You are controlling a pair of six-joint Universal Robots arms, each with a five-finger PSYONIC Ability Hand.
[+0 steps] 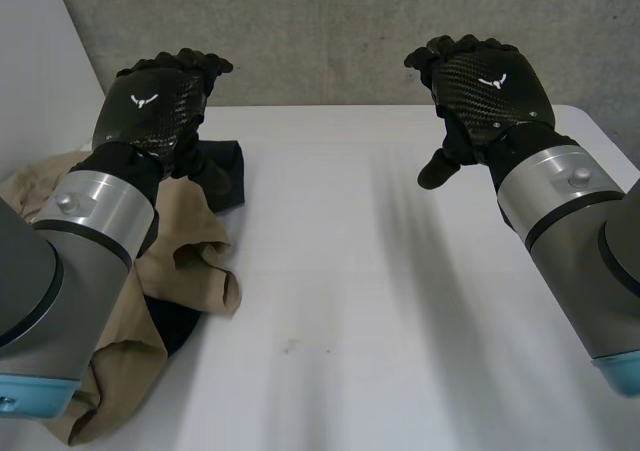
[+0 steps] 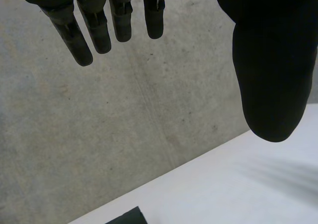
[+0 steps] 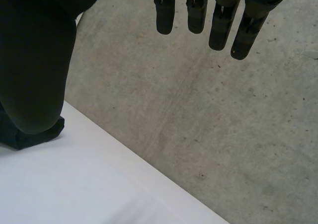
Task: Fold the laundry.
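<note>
A heap of laundry lies at the table's left side: a tan garment [image 1: 190, 246] crumpled over a black garment [image 1: 222, 171]. My left hand [image 1: 155, 106] hovers above that heap, raised off the table, fingers [image 2: 97, 28] straight and thumb [image 2: 271, 75] apart, holding nothing. My right hand [image 1: 480, 86] is raised over the table's far right part, well away from the clothes, fingers [image 3: 218, 20] straight, thumb [image 3: 35, 70] spread, empty. A corner of the black garment [image 3: 30, 134] shows beyond the right thumb, and another corner [image 2: 126, 218] below the left fingers.
The white table [image 1: 380, 301] spreads bare across the middle and right. A grey concrete wall [image 1: 330, 31] stands just behind its far edge. Part of the tan garment hangs near the table's front left edge.
</note>
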